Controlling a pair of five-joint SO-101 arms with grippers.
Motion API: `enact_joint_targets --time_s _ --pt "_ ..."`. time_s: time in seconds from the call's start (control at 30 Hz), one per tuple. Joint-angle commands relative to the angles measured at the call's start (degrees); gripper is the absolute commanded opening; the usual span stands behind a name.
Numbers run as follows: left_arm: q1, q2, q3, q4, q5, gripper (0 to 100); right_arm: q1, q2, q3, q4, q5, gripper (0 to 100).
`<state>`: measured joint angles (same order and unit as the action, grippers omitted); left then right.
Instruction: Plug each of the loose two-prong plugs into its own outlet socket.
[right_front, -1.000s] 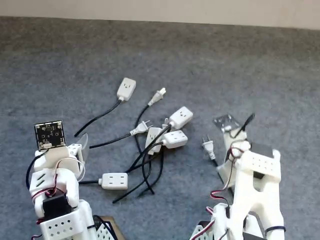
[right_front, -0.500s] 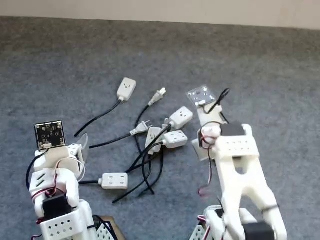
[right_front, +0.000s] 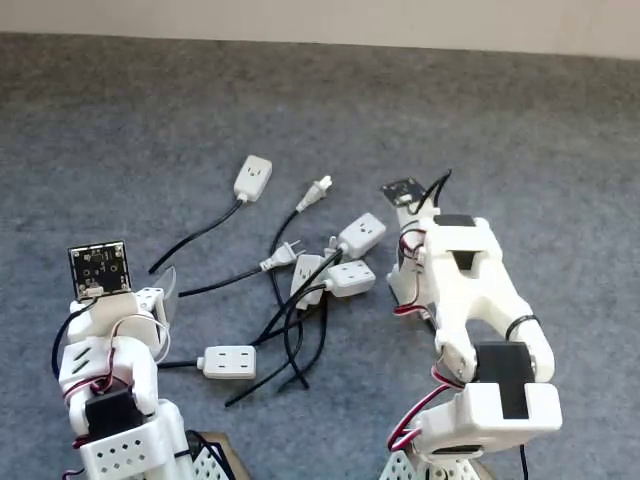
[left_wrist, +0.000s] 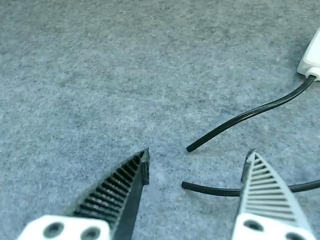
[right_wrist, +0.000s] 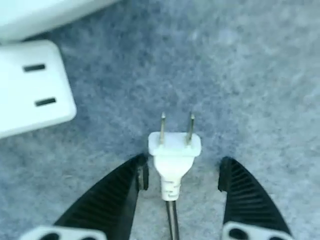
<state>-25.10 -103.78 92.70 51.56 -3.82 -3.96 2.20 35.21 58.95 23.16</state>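
Between the spread fingers of the right claw (right_wrist: 183, 167) lies a white two-prong plug (right_wrist: 175, 147). It rests flat on the grey carpet (right_wrist: 250, 60), nearer one finger than the other, with its prongs pointing away from the claw and its cord running back under the wrist. Ahead of the claw and off to one side sits a white outlet socket (right_wrist: 32, 87), slots showing, apart from the plug. The left claw (left_wrist: 198, 153) is also spread wide and grips nothing. Just ahead of its fingertips ends a black cable (left_wrist: 250, 117) that leads out to a far socket (left_wrist: 312, 52). A second cable (left_wrist: 215, 190) ends between the fingers. Between the two arms lie outlet sockets and plugs among tangled cords.
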Motion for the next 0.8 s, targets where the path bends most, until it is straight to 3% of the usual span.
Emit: enact_joint_targets --time_s 0.0,0.2,0.77 --pt "1.2 -0.2 -0.1 -0.9 -0.3 30 0.5 0.5 -2.6 4.3 0.4 16.4" --pt "1.2 -0.2 -0.1 -0.9 -0.3 30 0.0 0.3 -2.8 10.5 4.7 14.9" --pt "1.2 -0.2 -0.1 -0.9 -0.3 30 0.5 0.7 -0.4 4.5 4.8 14.6"
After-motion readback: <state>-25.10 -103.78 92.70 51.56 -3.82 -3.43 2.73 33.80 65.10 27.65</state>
